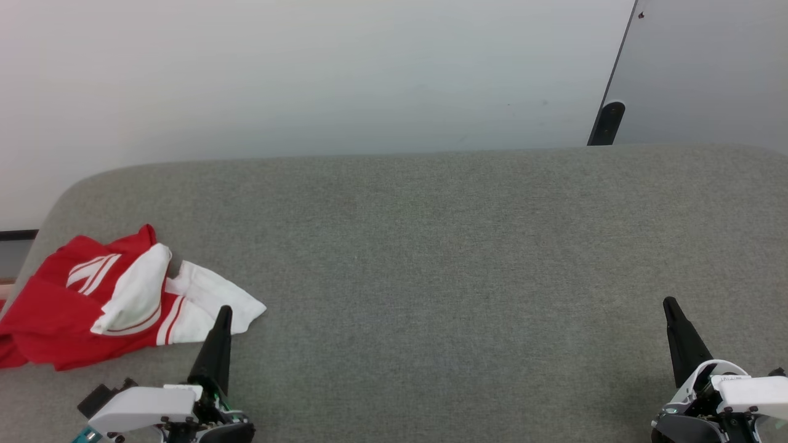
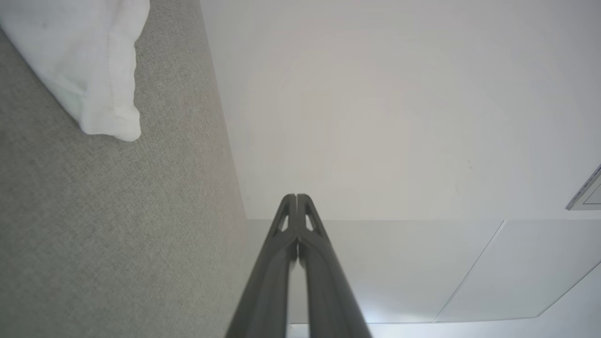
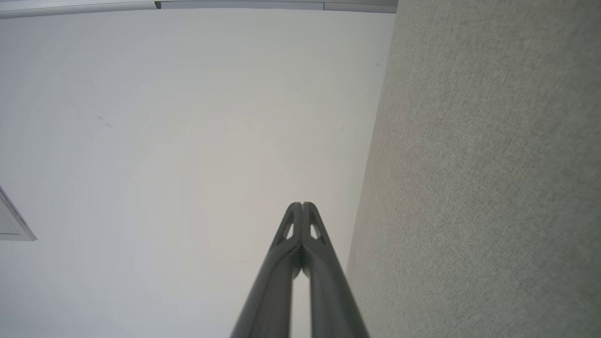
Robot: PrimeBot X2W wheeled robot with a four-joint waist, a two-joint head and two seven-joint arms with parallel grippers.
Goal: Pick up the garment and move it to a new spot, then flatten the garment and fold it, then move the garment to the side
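Head view: the garment point(image 1: 92, 301), a crumpled red sleeveless jersey of thin fabric with white panels and red-white striped trim, lies bunched at about 8 o'clock on the grey surface point(image 1: 431, 246), a broad flat pad of woven cloth with a rounded corner. Part of the red fabric reaches the surface's left edge. The left gripper point(image 1: 224, 312), two long dark fingers on a white body, stands at 7 o'clock, fingers pressed together and holding nothing. Its tip shows just against the white hem at the garment's 4 o'clock side. The right gripper point(image 1: 670, 304), of the same build, stands at 5 o'clock, well apart from the garment, also closed and empty. A pale plain wall point(image 1: 308, 74) rises at 12 o'clock, with a dark grey panel point(image 1: 708, 67) at 1 o'clock.

Left wrist view: the left gripper point(image 2: 296, 197) has its fingers meeting at the tips, nothing between them. A white fold of the garment point(image 2: 89, 61) lies at 10 o'clock on the grey surface point(image 2: 117, 225), apart from the fingers.

Right wrist view: the right gripper point(image 3: 302, 205) is likewise closed on nothing, with the grey surface point(image 3: 493, 188) at 3 o'clock and the wall point(image 3: 188, 141) at 9 o'clock.
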